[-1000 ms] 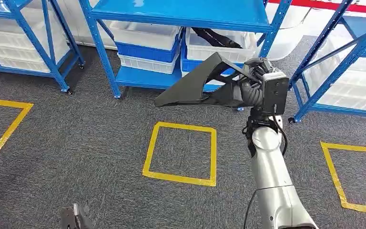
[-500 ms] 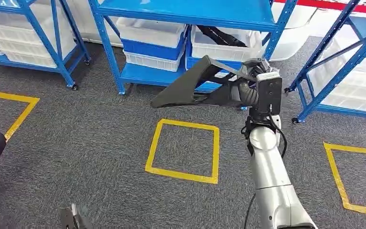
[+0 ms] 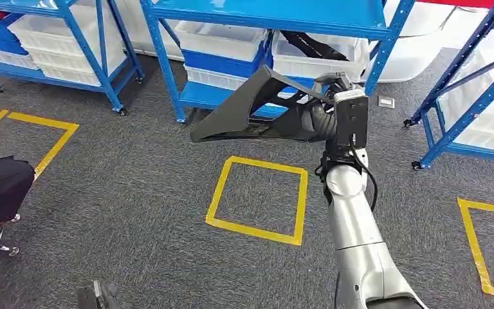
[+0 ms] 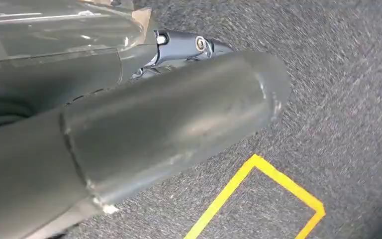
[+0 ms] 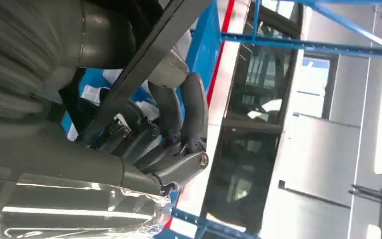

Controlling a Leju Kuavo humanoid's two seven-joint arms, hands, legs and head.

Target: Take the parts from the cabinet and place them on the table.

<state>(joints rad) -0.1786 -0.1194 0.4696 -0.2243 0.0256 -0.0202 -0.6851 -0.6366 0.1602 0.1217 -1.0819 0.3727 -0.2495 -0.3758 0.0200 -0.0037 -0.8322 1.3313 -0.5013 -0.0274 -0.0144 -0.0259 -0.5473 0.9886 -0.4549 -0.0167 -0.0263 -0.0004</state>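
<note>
Right hand (image 3: 327, 116) grips black part (image 3: 251, 112) | blue shelving (image 3: 264, 26) ahead | left hand (image 4: 129, 124) unclear

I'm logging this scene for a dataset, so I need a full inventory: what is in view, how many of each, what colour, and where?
black part: one, black, triangular frame, held above the floor in front of the shelves
shelving racks: several, blue, along the far side
bins: many, white and blue, on the rack shelves
floor squares: three in view, yellow tape, on the grey carpet
dark object: one, black, at the left edge; cannot tell what it is
right hand: one, dark grey, grips the black part
left hand: one, grey, hangs over the carpet; fingers' state unclear
</note>
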